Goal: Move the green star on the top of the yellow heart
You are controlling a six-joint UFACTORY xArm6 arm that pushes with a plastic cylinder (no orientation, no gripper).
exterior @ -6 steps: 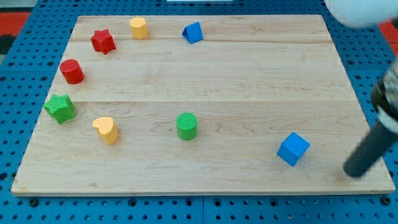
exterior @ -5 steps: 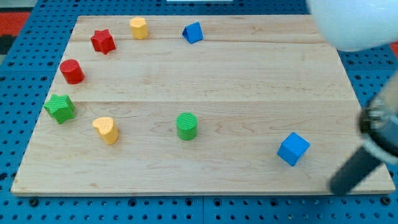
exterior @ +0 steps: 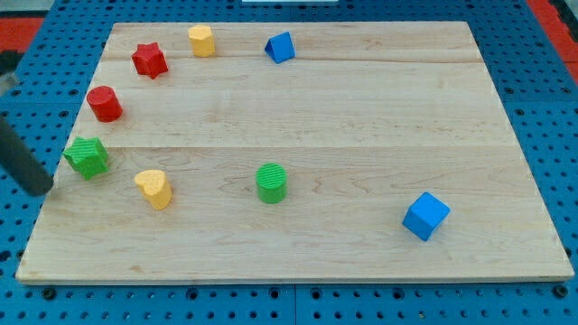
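Note:
The green star (exterior: 88, 157) lies at the board's left edge, about mid-height. The yellow heart (exterior: 154, 188) lies just right of it and a little lower, apart from it. My rod comes in from the view's left edge, and my tip (exterior: 41, 190) rests just off the board's left edge, to the left of and slightly below the green star, with a small gap between them.
A red cylinder (exterior: 105, 104), a red star (exterior: 149, 60), a yellow hexagonal block and a blue triangular block (exterior: 281, 47) arc along the upper left. A green cylinder (exterior: 271, 182) stands at lower centre, a blue cube (exterior: 425, 216) at lower right.
The rod has left the board's lower right corner and now stands at the left edge beside the green star. No block has moved.

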